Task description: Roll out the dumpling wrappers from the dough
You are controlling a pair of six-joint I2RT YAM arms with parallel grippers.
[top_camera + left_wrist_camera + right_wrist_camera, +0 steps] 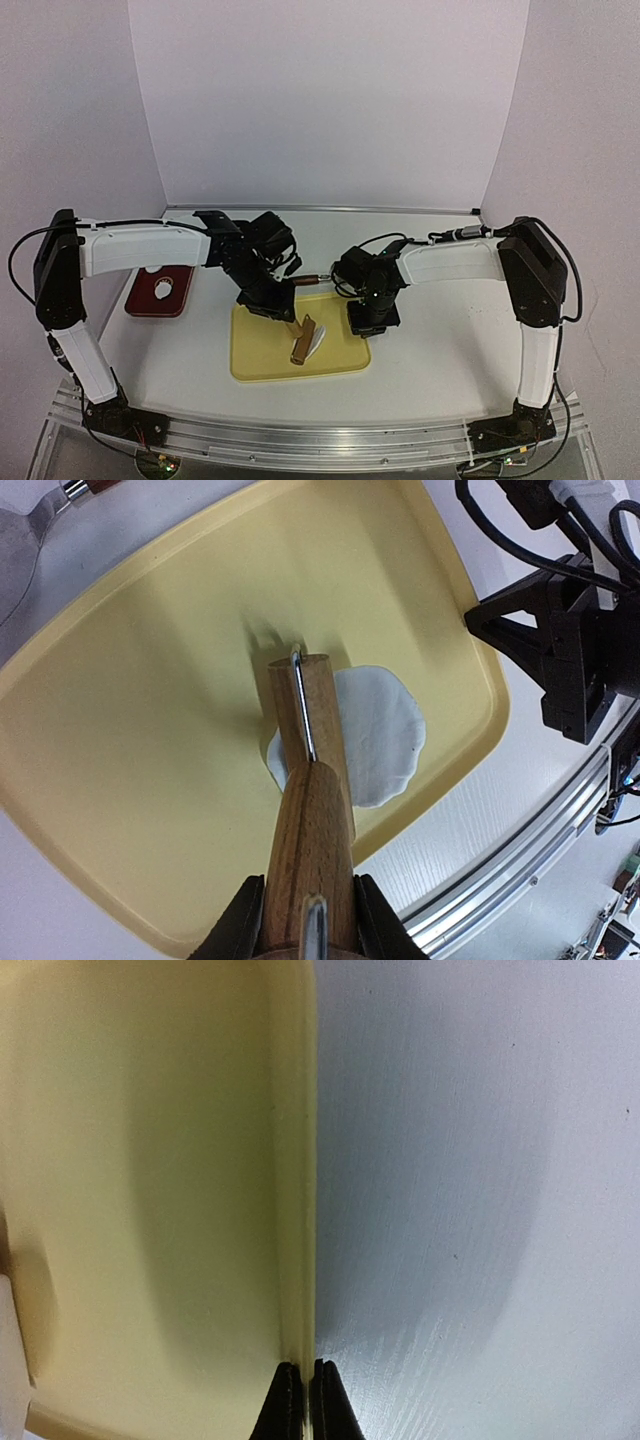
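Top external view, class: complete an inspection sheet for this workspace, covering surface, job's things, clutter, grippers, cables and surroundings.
Surface: white table, yellow tray centred.
Job's things: rolling pin lying across flat white dough disc in the tray.
Clutter: dark red board; metal-bladed tool beside the tray.
Grippers: left gripper shut on rolling pin; right gripper shut at tray rim.
Cables: black cables along the right arm.
Surroundings: plain white walls.
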